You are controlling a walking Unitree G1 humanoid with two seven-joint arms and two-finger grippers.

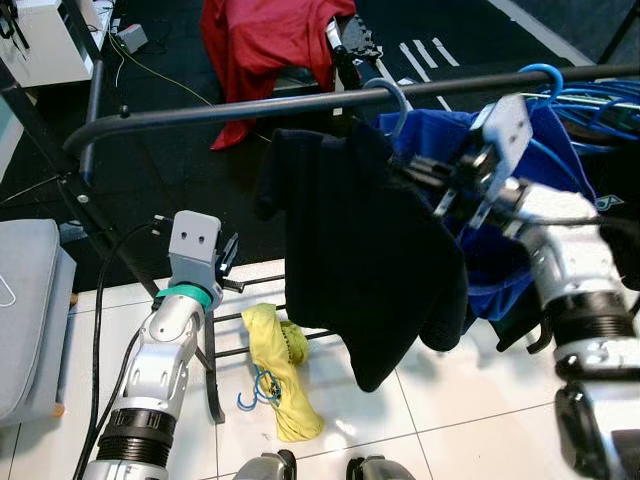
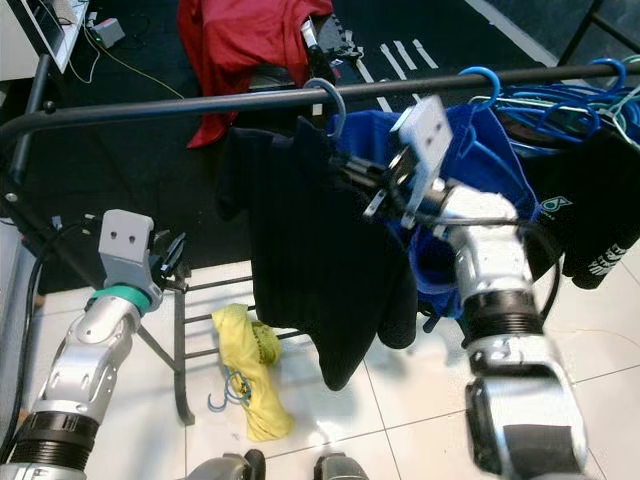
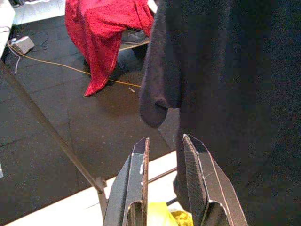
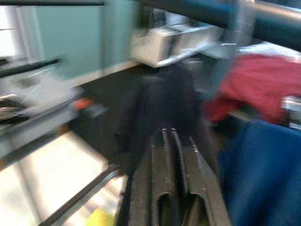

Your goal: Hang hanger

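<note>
A black garment [image 1: 360, 260] hangs from a blue hanger whose hook [image 1: 398, 100] sits over the black rail [image 1: 250, 108]. My right gripper [image 1: 420, 172] is raised to the garment's shoulder just under the rail. In the blurred right wrist view its fingers [image 4: 167, 131] are pressed together, and I cannot tell whether they pinch anything. My left gripper [image 1: 228, 258] stays low beside the rack's leg, open with nothing between its fingers [image 3: 138, 165]. The garment's sleeve [image 3: 155, 103] hangs ahead of it.
A blue garment [image 1: 500, 270] and more blue hangers [image 1: 545, 80] crowd the rail to the right. On the tiles lies a yellow garment [image 1: 280, 370] with a blue hanger [image 1: 262, 388]. A red cloth [image 1: 265, 45] drapes a chair behind. A grey box [image 1: 30, 310] stands at the left.
</note>
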